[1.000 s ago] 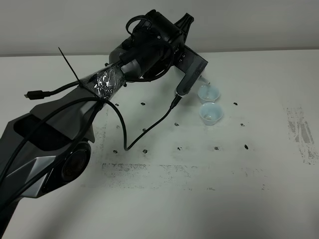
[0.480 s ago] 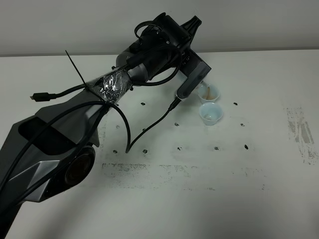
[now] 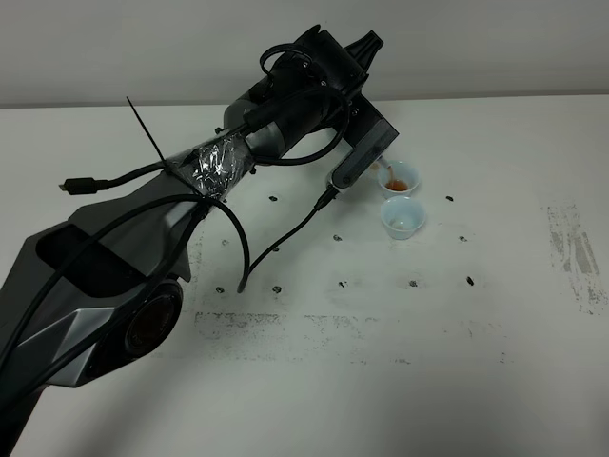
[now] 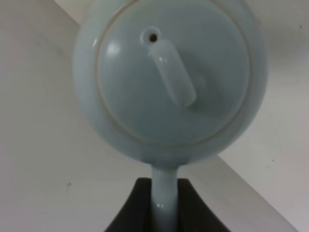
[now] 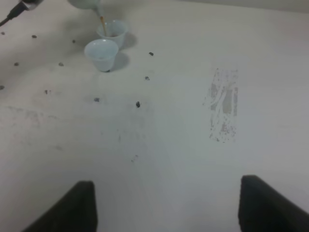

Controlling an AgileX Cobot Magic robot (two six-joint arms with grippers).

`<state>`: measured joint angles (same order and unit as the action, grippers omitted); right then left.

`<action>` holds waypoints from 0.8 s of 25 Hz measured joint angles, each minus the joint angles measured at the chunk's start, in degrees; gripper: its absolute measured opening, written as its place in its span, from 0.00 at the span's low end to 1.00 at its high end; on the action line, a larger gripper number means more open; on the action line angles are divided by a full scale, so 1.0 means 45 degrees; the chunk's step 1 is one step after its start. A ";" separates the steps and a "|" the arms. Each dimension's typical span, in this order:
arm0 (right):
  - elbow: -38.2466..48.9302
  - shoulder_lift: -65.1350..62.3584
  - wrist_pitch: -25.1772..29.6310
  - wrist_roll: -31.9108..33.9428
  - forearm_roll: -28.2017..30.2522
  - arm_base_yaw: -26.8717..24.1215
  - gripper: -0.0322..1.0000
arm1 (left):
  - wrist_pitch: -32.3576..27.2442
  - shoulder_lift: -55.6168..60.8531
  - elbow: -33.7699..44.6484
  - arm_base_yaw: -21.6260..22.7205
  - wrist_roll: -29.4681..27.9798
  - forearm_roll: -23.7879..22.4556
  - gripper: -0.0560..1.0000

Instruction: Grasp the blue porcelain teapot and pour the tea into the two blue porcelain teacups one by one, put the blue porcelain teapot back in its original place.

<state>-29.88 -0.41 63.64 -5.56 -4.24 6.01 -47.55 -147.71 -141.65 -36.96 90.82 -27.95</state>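
The blue porcelain teapot (image 4: 169, 82) fills the left wrist view, lid toward the camera. Its loop handle (image 4: 164, 203) runs down between the dark fingers of my left gripper (image 4: 164, 193), which is shut on it. From overhead my left arm (image 3: 285, 114) covers the pot. A thin stream of reddish-brown tea (image 3: 388, 171) falls into the far teacup (image 3: 401, 179), which holds brown liquid. The near teacup (image 3: 402, 218) stands just in front of it. The right wrist view shows the spout (image 5: 91, 5), both cups (image 5: 112, 31) (image 5: 101, 53), and my right gripper (image 5: 169, 208) open and raised well over bare table.
The white table (image 3: 428, 333) carries small dark specks and a scuffed grey patch (image 3: 576, 252) at the right. A black cable (image 3: 285, 243) hangs from the left arm down to the table, left of the cups. A pale wall runs along the table's far edge.
The left arm has shifted slightly right and tipped the pot further. Tea has begun to stream, and the far cup has gone from pale to brown inside.
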 joint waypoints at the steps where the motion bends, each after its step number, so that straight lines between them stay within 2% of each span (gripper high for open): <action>1: 0.0000 0.0000 0.0000 0.0000 0.0000 0.0000 0.60 | -0.0015 0.0000 0.0000 0.0000 0.0000 -0.0028 0.11; 20: 0.0000 0.0000 0.0000 0.0000 0.0000 0.0000 0.60 | 0.0250 0.0000 0.0000 0.0000 -0.0311 -0.0093 0.11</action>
<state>-29.88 -0.41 63.64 -5.56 -4.24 6.01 -46.43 -147.71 -141.65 -36.96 89.42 -28.37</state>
